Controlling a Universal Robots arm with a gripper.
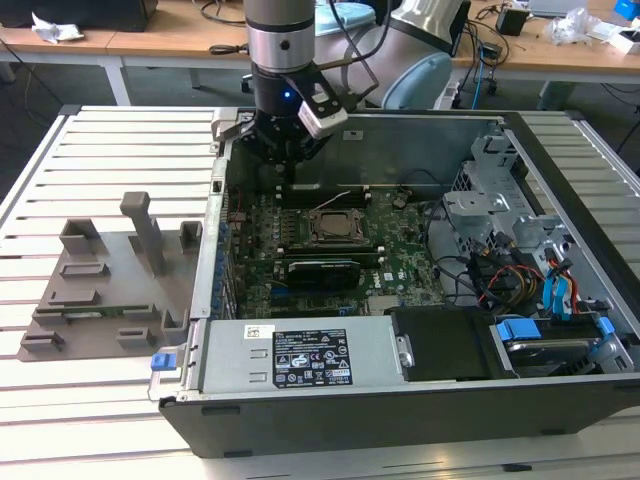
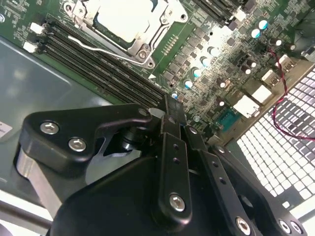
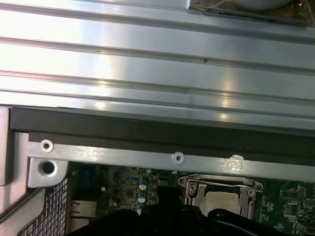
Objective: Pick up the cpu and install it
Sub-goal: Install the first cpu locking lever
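The claw point(image 2: 170, 105) fills the lower part of the second wrist view, its black fingers point(image 2: 173, 147) pressed together with nothing between them, the tips just above the board point(image 2: 216, 64) beside the dark memory slots point(image 2: 98, 69). In the exterior view the claw point(image 1: 290, 165) hangs under the silver arm point(image 1: 281, 40) at upper centre, over the back edge of the open case point(image 1: 420, 400).

The cpu point(image 2: 125, 17) sits at the upper left of the second wrist view, already lying flat inside the socket frame point(image 2: 147, 42), its pale metal top facing up and a thin wire lever point(image 2: 98, 46) stretched along one side. It lies apart from the fingertips. The first wrist view shows the cpu point(image 3: 226, 202) low and right of centre, under the case's metal rail point(image 3: 147, 157). In the exterior view the cpu point(image 1: 335, 225) lies near the frame's middle, on the green board.

Farther out, at the exterior view's left, a grey fixture point(image 1: 110, 280) rests on the slatted table point(image 1: 110, 420). Wooden desks point(image 1: 150, 40) cross the top of the frame.
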